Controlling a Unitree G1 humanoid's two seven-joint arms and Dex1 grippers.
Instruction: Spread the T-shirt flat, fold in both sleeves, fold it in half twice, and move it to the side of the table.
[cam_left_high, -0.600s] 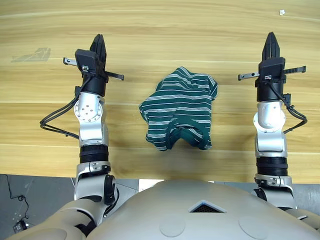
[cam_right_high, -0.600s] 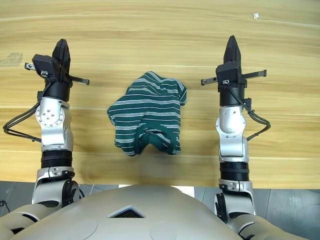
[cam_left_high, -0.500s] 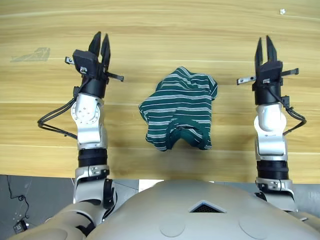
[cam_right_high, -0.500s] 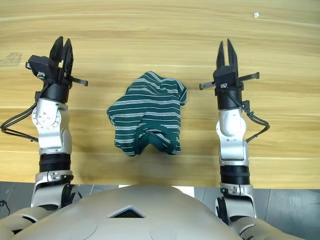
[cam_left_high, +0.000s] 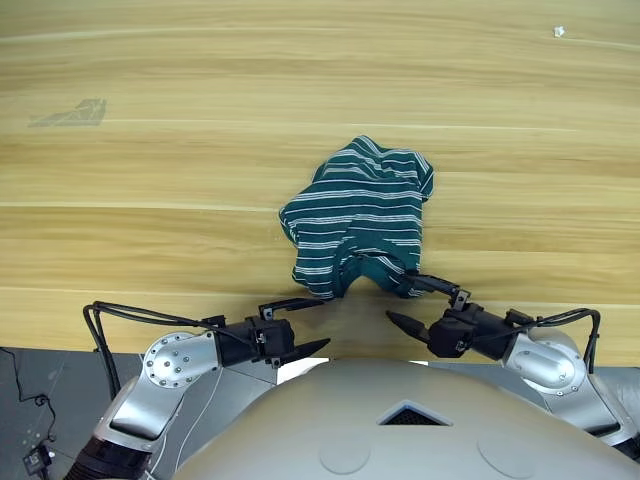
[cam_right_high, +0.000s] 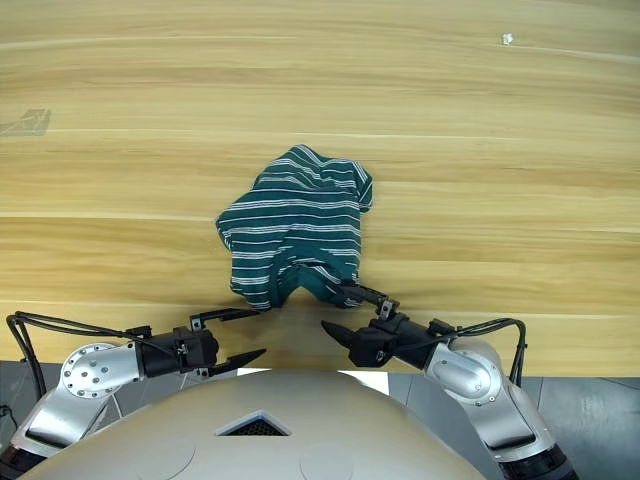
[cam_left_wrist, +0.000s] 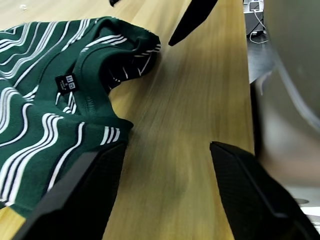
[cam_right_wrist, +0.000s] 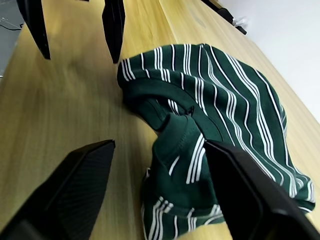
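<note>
A green T-shirt with white stripes (cam_left_high: 360, 215) lies crumpled in the middle of the wooden table (cam_left_high: 150, 230), its collar and label (cam_left_wrist: 67, 81) facing the near edge. My left gripper (cam_left_high: 312, 323) hovers open at the table's near edge, just left of the shirt's near end, pointing right. My right gripper (cam_left_high: 405, 298) is open too, pointing left, with its far finger close to the shirt's near right corner. In the right wrist view the collar (cam_right_wrist: 180, 132) lies between and just beyond my own fingers (cam_right_wrist: 75, 185). Neither gripper holds cloth.
A small white scrap (cam_left_high: 559, 31) lies far back on the right, and a faint grey patch (cam_left_high: 70, 110) marks the table at the left. Floor with cables (cam_left_high: 30, 400) shows beyond the near edge. Bare wood surrounds the shirt on all sides.
Both arms have pulled back from beside the shirt to the table's near edge and turned inward to face each other. Both grippers went from shut to open. The shirt has not moved.
</note>
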